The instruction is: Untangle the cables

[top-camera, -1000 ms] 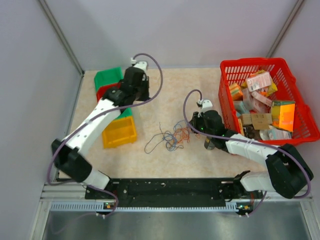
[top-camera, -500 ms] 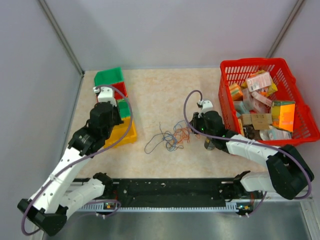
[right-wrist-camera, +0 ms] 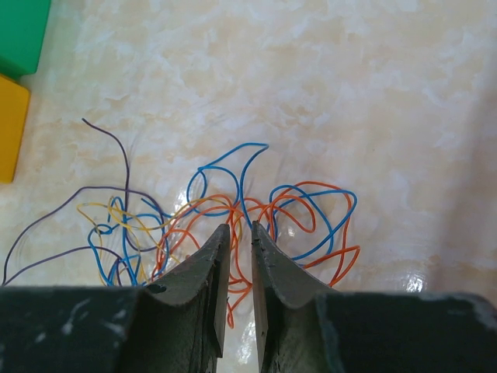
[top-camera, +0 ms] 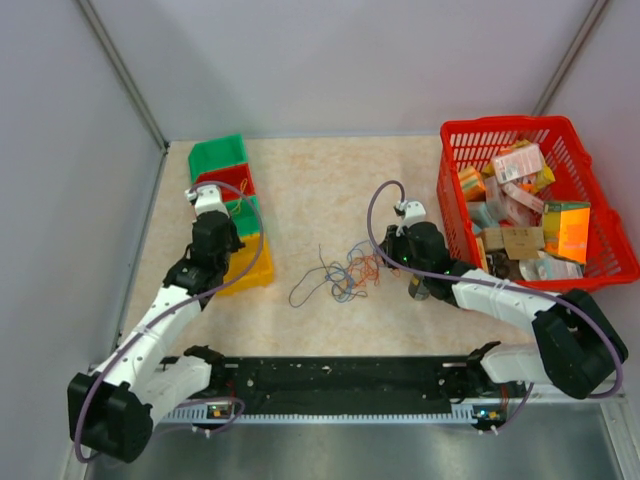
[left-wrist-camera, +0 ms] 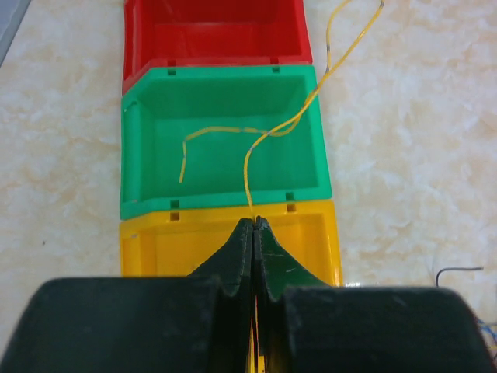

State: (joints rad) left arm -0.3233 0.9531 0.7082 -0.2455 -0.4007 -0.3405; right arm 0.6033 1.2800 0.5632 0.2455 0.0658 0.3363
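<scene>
no writing can be read: the printed packets in the red plastic mesh basket, off to the right of the right gripper, are too small to make out. the surface is a beige marbled table top, closed in by plain pale grey walls.

the left gripper is clenched on a thin yellow wire, pinched at the very fingertips. it hovers over a yellow plastic bin. from the tips the wire runs ahead, loops across the green plastic bin just beyond, and passes the right corner of the red plastic bin farthest ahead.

the right gripper's jaws stand narrowly apart, with nothing seen clamped. the loose bundle of thin blue, orange, purple and yellow wires lies on the table directly under and ahead of its fingertips, spreading to both sides, well apart from the left gripper.
</scene>
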